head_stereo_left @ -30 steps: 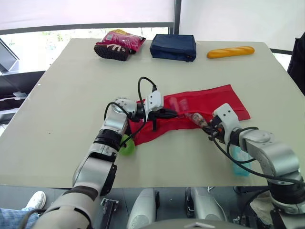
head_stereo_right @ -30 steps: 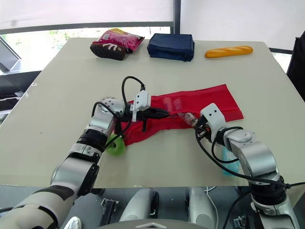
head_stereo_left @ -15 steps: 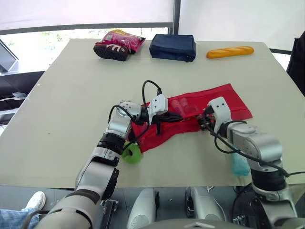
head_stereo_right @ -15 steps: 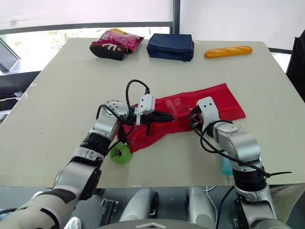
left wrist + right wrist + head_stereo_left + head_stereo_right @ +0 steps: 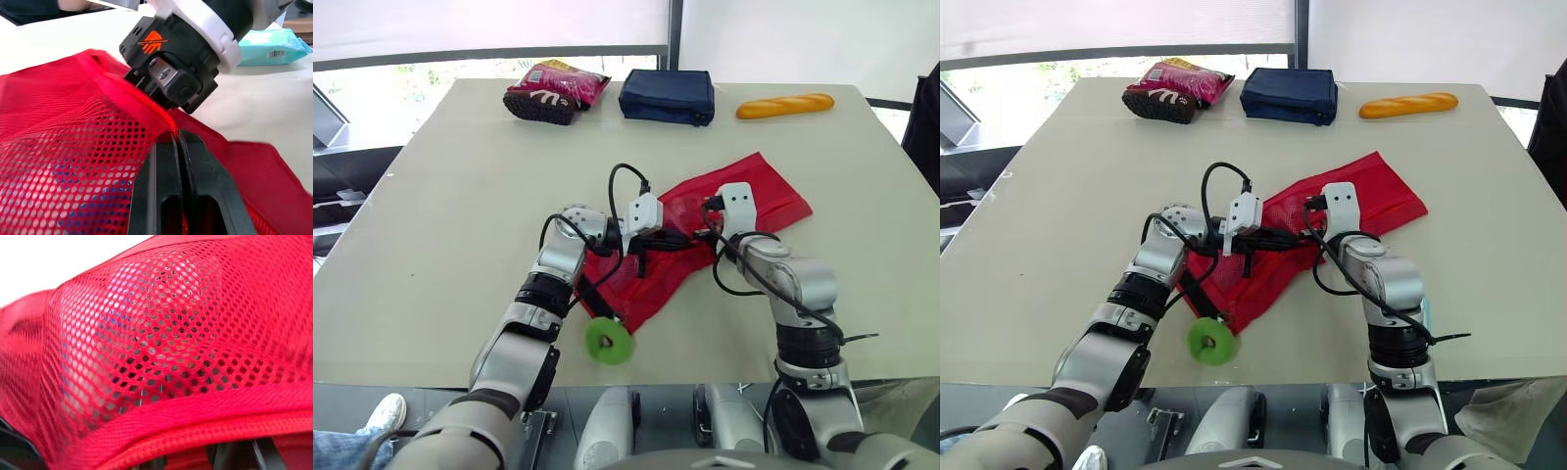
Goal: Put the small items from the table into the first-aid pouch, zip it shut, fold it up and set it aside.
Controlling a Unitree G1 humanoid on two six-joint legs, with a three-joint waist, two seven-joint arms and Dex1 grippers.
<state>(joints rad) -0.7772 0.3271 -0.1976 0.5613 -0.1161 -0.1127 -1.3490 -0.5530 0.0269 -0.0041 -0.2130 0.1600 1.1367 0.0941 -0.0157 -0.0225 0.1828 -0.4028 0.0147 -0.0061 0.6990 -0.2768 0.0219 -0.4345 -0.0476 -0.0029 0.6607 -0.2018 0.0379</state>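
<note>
The red mesh first-aid pouch (image 5: 744, 201) lies slanted across the table's middle, with small items dimly visible through its mesh (image 5: 146, 333). My left gripper (image 5: 178, 142) is shut on the pouch's red edge seam. My right gripper (image 5: 703, 233) reaches under the same edge into the pouch, almost touching the left one; its black body (image 5: 171, 73) sits right on the seam. A green tape roll (image 5: 609, 341) lies near the table's front edge. A teal tissue pack (image 5: 269, 41) rests on the table behind my right arm.
At the far edge stand a dark shoe with a pink snack bag (image 5: 553, 90), a navy blue case (image 5: 668, 96) and a bread loaf (image 5: 786, 106). The table's front edge runs close below the green roll.
My right gripper has swung left to the pouch edge, meeting the left gripper. The pouch has been pulled and turned leftward, bunching up. The green roll has moved toward the front edge.
</note>
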